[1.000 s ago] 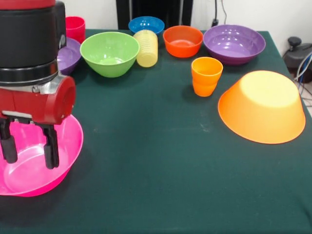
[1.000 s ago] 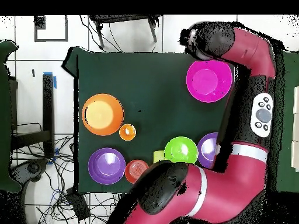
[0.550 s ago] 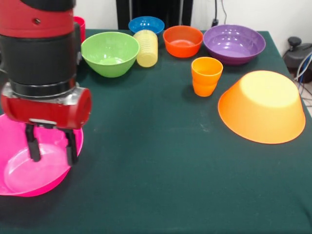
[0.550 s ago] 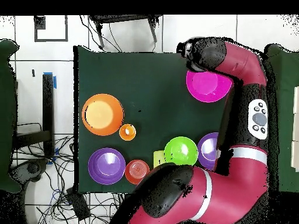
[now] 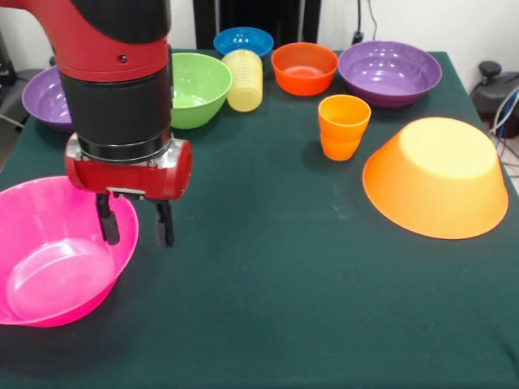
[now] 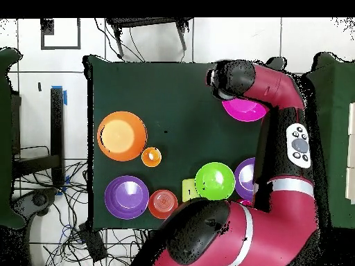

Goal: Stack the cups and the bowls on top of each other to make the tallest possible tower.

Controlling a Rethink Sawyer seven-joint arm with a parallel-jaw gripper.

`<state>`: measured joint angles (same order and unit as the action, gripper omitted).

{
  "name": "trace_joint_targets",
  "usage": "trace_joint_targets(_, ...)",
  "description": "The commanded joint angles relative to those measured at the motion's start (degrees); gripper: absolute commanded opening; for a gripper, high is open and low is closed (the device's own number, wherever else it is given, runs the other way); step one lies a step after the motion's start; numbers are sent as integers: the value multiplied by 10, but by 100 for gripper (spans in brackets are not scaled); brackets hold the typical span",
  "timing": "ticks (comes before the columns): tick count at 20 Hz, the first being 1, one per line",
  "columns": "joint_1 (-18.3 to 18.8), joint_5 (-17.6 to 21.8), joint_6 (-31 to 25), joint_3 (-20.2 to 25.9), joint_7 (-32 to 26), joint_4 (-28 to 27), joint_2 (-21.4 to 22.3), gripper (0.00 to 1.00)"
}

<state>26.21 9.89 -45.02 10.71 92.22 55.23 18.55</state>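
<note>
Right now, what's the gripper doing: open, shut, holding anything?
Gripper: open, holding nothing; its fingers straddle the right-hand rim of the pink bowl, one inside and one outside.

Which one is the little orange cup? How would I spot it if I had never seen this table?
Find the big orange bowl lying upside down on the dark green tablecloth. Just beside it, toward the table's middle, stands the orange cup, upright and alone. It is much smaller than any bowl and has a stepped base, unlike the ribbed pale yellow cup in the back row.
</note>
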Motion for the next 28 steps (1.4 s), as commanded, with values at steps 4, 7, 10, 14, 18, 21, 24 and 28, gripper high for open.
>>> trace_joint_targets(4,-27,99,139,-32,17,82,5,100)
trace_joint_targets(7,-42,112,157,-58,45,73,-5,100)
trace_joint_targets(10,-61,114,179,-85,77,58,-22,100)
trace_joint_targets(14,-88,103,191,-125,117,51,-41,100)
trace_joint_targets(18,-103,74,187,-145,137,52,-54,100)
trace_joint_targets(21,-108,52,159,-147,145,55,-55,100)
trace_joint_targets(24,-117,36,142,-158,163,64,-54,100)
trace_joint_targets(28,-110,26,171,-155,169,83,-57,100)
